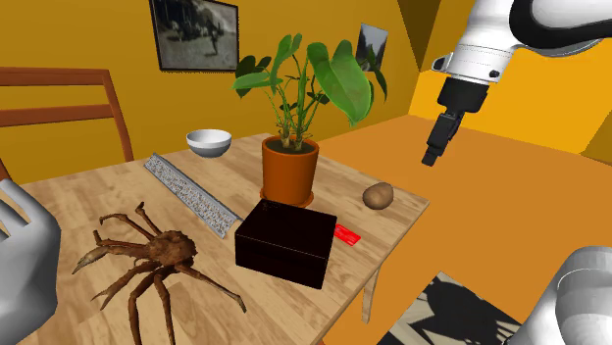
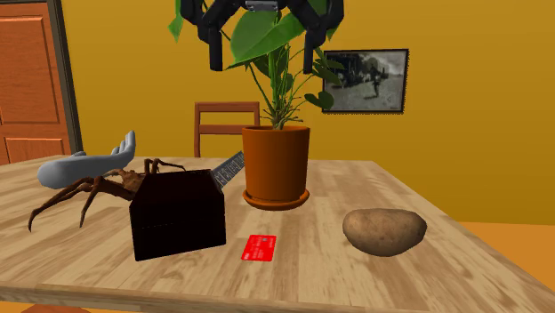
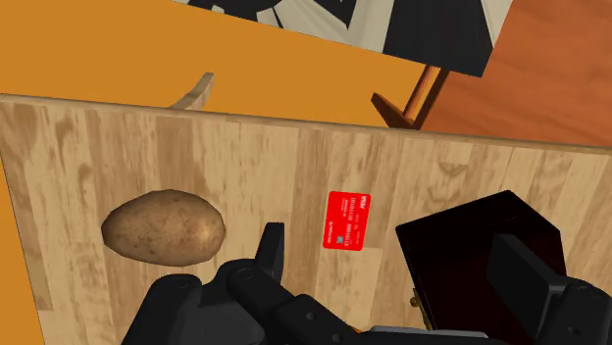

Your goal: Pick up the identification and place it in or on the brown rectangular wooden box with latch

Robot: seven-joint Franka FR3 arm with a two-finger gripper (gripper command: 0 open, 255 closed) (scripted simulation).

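1. Yellow walls enclose a wooden table [image 1: 69,201] that carries every object of the task.
2. The red card [image 1: 346,233], taken to be the identification, lies flat on the table near its edge. It sits just beside the dark box [image 1: 285,240], on the shoulder view's right of it, between box and potato [image 1: 379,196].
3. The box appears closed, so its flat top probably serves as the landing place.
4. The gripper [image 1: 430,157] hangs high above the table's edge with its fingers spread wide and nothing between them. It looks down on the card, presumably to line up a descent.
5. Because the card is thin, a grasp likely needs the fingertips to reach the tabletop.
6. The potted plant [image 1: 289,170] stands at the far side of the box, clear of that path.
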